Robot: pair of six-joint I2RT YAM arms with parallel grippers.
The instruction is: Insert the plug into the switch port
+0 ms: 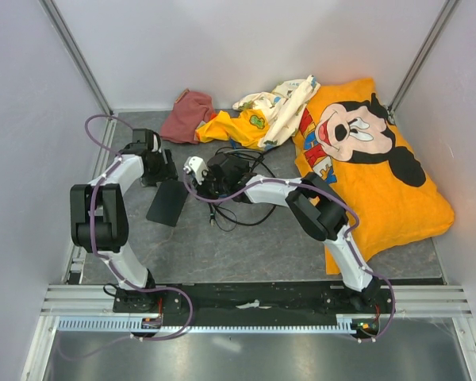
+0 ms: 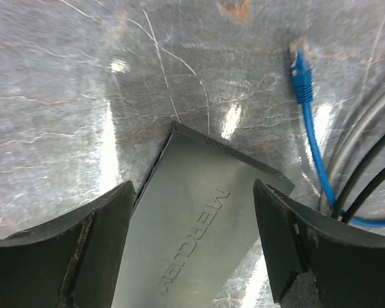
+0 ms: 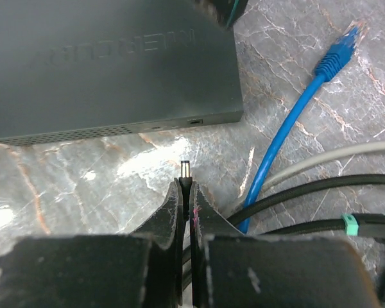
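Straddling the switch (image 2: pixel 202 250), left end effector (image 2: pixel 192 186) apart (right end effector (image 3: pixel 185 185) pinching a metal tip (image 3: pixel 185 168)); plug (image 2: pixel 298 49) loose.

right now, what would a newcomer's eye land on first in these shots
The big orange Mickey Mouse pillow at the right dominates the top view. Next comes the bright-blue cable's plug, lying loose on the marbled table beside the dark switch, which shows between the open left fingers. The right fingers pinch a small metal-tipped connector.

a robotics lab's test cell: white panel walls (image 1: pixel 246 48), an aluminium rail (image 1: pixel 428 298) carrying the left arm (image 1: pixel 103 214) and right arm (image 1: pixel 317 210).
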